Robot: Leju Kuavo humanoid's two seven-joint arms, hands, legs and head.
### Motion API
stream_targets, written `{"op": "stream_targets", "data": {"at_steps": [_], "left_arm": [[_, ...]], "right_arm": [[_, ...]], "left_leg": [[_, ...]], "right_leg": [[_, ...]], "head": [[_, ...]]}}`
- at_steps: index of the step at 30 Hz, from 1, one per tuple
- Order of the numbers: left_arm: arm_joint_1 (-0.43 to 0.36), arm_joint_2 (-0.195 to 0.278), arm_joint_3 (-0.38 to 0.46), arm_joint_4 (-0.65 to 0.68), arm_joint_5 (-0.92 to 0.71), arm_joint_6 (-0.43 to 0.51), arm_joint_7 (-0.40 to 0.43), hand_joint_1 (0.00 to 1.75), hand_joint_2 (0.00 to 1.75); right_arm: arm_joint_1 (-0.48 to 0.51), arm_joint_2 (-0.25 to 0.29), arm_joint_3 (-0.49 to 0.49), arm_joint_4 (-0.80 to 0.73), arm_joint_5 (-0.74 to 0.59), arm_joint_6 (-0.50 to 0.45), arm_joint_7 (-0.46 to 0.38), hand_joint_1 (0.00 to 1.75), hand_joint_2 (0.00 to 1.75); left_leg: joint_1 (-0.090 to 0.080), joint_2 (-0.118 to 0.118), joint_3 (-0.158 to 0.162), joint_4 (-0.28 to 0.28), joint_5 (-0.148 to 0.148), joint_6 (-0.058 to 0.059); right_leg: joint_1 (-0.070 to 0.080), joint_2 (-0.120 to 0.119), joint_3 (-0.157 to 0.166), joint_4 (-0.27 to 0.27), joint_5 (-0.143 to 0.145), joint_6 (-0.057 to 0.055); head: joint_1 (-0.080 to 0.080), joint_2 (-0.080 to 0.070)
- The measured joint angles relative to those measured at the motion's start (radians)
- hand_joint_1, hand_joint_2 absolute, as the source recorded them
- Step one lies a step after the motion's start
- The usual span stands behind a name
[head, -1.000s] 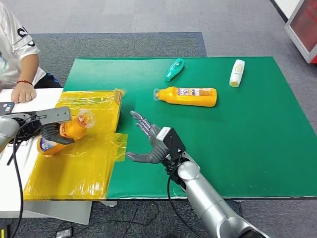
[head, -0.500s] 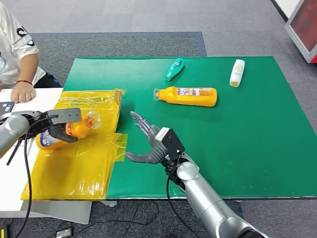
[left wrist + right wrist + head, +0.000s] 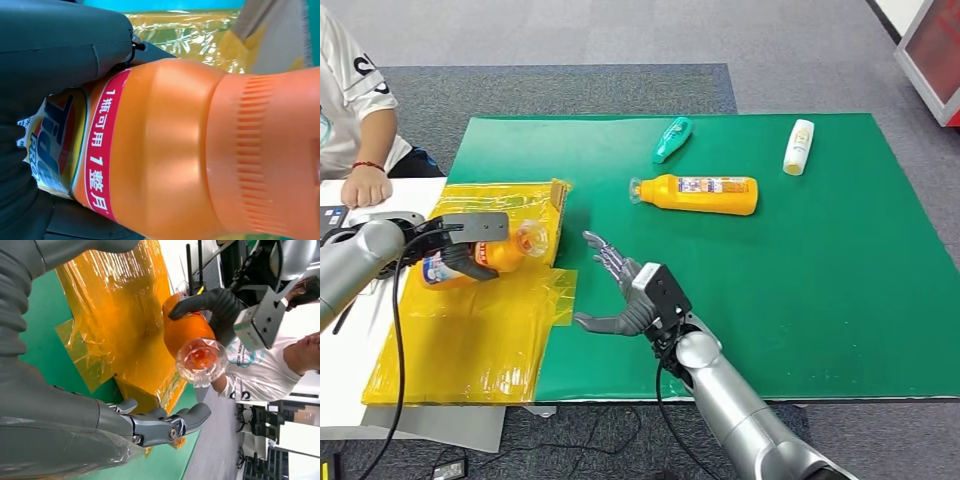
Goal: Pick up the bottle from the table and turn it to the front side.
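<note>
2 robot hands are at work: the left robot hand [image 3: 460, 250] is clamped around the orange Tide detergent bottle [image 3: 482, 258], holding it on its side just above the yellow plastic sheet [image 3: 471, 335], clear cap [image 3: 533, 238] pointing toward the right robot hand [image 3: 622, 295], which hovers with fingers spread and nothing in it over the green worktop [image 3: 810, 280]. The lift looks done; the turning step is in hand. Next, the wrist should roll so the label faces front, keeping a firm hold.
</note>
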Motion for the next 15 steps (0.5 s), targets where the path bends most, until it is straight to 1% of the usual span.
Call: {"op": "stream_targets", "data": {"at_steps": [15], "left_arm": [[-0.023, -0.018, 0.001, -0.029, 0.103, -0.050, -0.015, 1.75, 1.75]], "right_arm": [[0.001, 0.002, 0.000, 0.010, 0.002, 0.003, -0.014, 0.00, 1.75]], "left_leg": [[0.000, 0.000, 0.000, 0.000, 0.000, 0.000]], "right_leg": [[0.000, 0.000, 0.000, 0.000, 0.000, 0.000]], "head": [[0.000, 0.000]]}}
